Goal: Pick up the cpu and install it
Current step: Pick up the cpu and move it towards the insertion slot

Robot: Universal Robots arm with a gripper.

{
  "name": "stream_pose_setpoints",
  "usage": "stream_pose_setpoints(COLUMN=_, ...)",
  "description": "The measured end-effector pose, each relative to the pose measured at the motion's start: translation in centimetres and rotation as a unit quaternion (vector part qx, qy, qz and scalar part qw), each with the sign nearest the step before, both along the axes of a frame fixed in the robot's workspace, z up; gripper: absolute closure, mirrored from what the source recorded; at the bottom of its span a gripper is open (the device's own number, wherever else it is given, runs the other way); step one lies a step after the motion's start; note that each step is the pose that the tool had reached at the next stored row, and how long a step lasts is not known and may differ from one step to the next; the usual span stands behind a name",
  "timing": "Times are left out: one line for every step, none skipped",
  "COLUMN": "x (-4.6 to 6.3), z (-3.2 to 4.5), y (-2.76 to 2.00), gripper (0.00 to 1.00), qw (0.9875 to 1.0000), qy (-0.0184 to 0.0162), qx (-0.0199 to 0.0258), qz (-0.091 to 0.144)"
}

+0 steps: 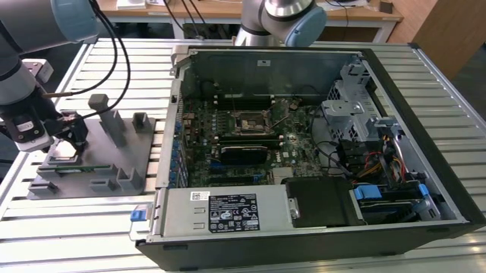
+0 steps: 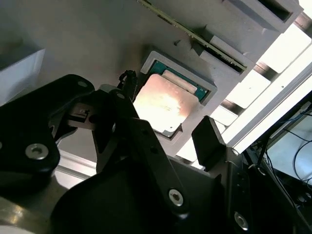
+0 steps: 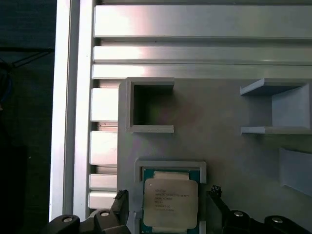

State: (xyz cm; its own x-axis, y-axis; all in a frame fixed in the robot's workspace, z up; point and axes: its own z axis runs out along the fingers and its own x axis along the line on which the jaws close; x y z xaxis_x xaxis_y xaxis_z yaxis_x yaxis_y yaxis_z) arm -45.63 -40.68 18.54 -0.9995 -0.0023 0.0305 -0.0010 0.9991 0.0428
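Cpu [image 3: 170, 204] lies flat in a square pocket of the grey fixture [image 3: 219, 151] on the slatted desk [image 1: 76, 239]; one edge is cut off in the first wrist view; print on its lid cannot be read; pincer [image 3: 168, 196] released, fingers [image 3: 122, 202] straddling the pocket, clear of the chip; in the exterior view its lid shows beside the pincer.

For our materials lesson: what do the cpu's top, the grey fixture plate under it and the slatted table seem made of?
The cpu: its top looks metal, satin silver-grey, glaring brightly in the second wrist view. The fixture plate: probably plastic, matt even grey without shine. The table: likely aluminium, pale smooth slats with bright reflections.
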Motion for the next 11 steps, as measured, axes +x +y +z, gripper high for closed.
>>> stream_pose_setpoints(x=0.0, z=-0.09, y=0.0, gripper=0.29, qw=1.0, qy=-0.0001, qx=0.0, qz=0.0)
stream_pose_setpoints(x=0.0, z=-0.19, y=0.0, gripper=0.29, qw=1.0, qy=-0.0001, qx=0.0, qz=0.0)
stream_pose_setpoints(x=0.0, z=-0.22, y=0.0, gripper=0.29, qw=1.0, qy=0.0, qx=0.0, qz=0.0)
stream_pose_setpoints(x=0.0, z=-0.23, y=0.0, gripper=0.36, qw=1.0, qy=0.0001, qx=-0.0001, qz=0.0)
stream_pose_setpoints(x=0.0, z=-0.24, y=0.0, gripper=0.36, qw=1.0, qy=0.0001, qx=-0.0001, qz=0.0)
stream_pose_setpoints(x=0.0, z=-0.25, y=0.01, gripper=0.36, qw=1.0, qy=0.0, qx=0.0, qz=0.0)
stream_pose_setpoints(x=0.0, z=-0.26, y=0.03, gripper=0.36, qw=1.0, qy=0.0, qx=0.0002, qz=0.0)
stream_pose_setpoints(x=0.0, z=-0.28, y=0.05, gripper=0.36, qw=1.0, qy=-0.0002, qx=0.0003, qz=0.0)
stream_pose_setpoints(x=0.0, z=-0.27, y=0.08, gripper=0.36, qw=1.0, qy=-0.0001, qx=0.0003, qz=0.001)
stream_pose_setpoints(x=0.0, z=-0.27, y=0.11, gripper=0.36, qw=1.0, qy=-0.0001, qx=0.0003, qz=0.001)
stream_pose_setpoints(x=0.0, z=-0.26, y=0.14, gripper=0.36, qw=1.0, qy=0.0, qx=0.0003, qz=0.001)
